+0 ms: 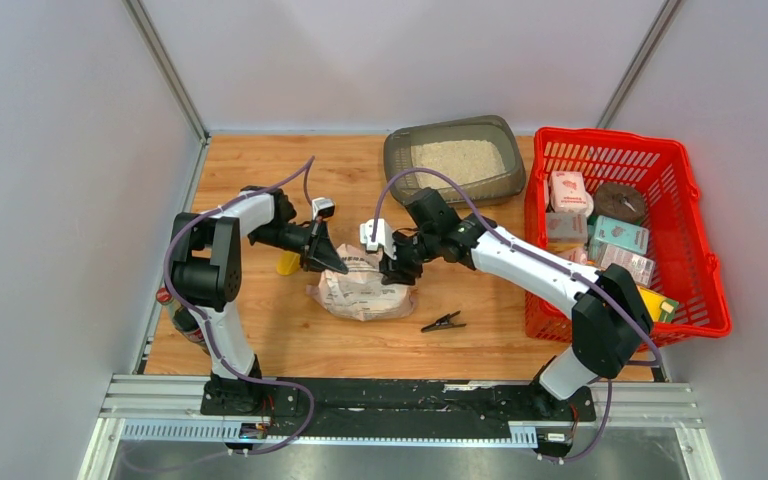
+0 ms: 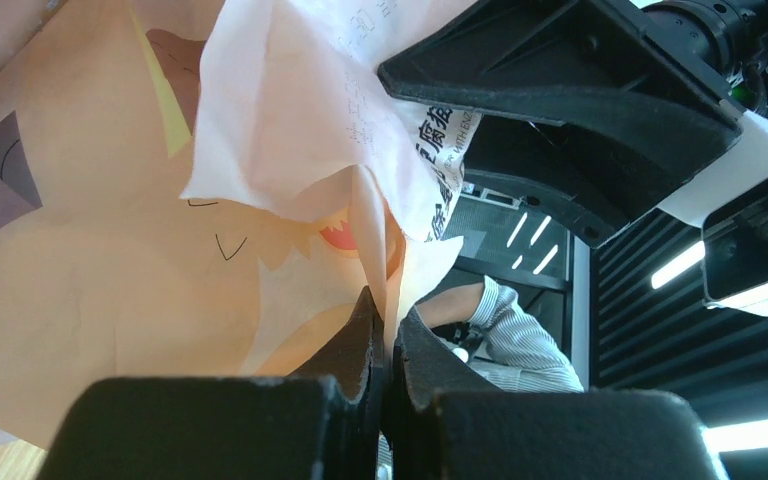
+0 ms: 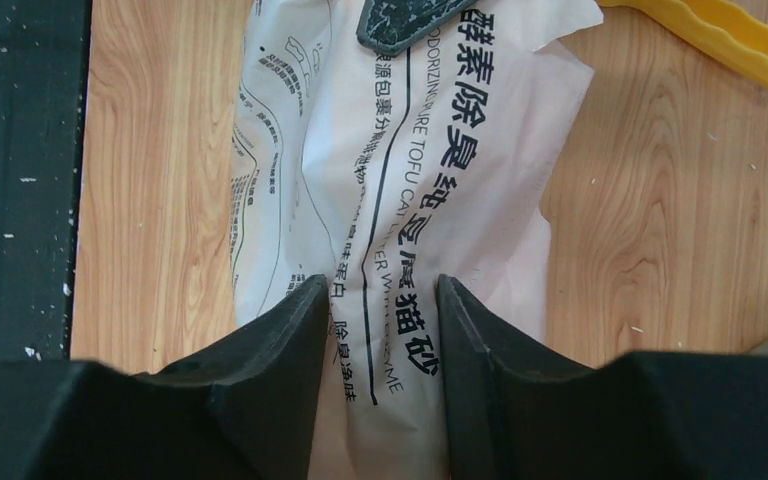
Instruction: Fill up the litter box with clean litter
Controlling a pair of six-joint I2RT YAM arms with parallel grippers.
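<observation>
The litter box (image 1: pixel 400 165) stands at the back centre of the table, with pale beige clean litter (image 1: pixel 460 160) in it. A crumpled white and orange litter bag (image 1: pixel 360 292) lies mid-table between both arms. My left gripper (image 1: pixel 338 262) is shut on a thin fold of the bag's edge (image 2: pixel 110 250), pinched between its tips (image 2: pixel 388 320). My right gripper (image 1: pixel 392 270) closes on the bag's other side. In the right wrist view its fingers (image 3: pixel 380 290) are still open around a strip of the printed bag (image 3: pixel 410 150).
A red mesh basket (image 1: pixel 705 250) with several boxes stands at the right. A yellow scoop (image 1: pixel 287 263) lies left of the bag and also shows in the right wrist view (image 3: pixel 720 35). A black clip (image 1: pixel 443 322) lies on the wood in front of the bag.
</observation>
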